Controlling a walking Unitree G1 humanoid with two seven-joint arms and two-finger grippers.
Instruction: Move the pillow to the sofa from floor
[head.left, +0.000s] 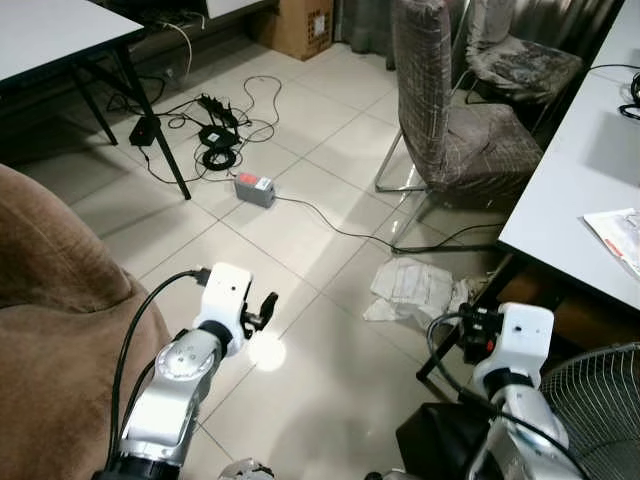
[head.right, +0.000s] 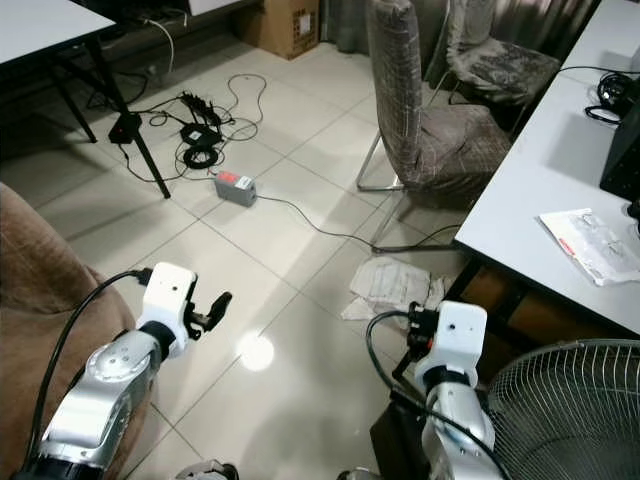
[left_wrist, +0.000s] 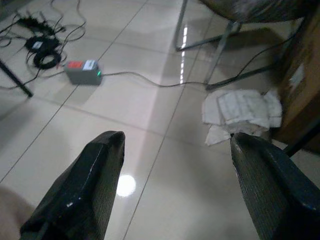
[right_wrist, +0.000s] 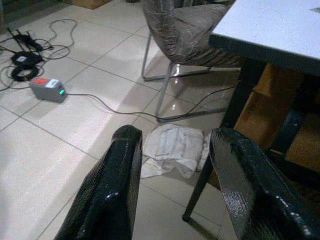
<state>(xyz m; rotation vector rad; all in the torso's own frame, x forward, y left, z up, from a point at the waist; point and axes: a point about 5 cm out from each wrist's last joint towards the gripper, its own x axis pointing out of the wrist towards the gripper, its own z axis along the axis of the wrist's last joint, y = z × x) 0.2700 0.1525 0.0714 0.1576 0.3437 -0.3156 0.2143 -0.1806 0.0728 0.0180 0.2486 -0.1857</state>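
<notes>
Tiled floor (head.left: 300, 250), crumpled pillow (head.left: 415, 290) beyond both parted tools (left_wrist: 172, 187).

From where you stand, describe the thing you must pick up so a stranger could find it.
Start at the white table on the right and look down to its dark leg. Beside it on the tiles lies the pillow, a crumpled, whitish, flattened bundle, unlike the small grey box with its cable farther off.

Grey power box (head.left: 254, 188), crumpled cloth (head.left: 412, 290) on tiles; fan (head.left: 597, 400)
</notes>
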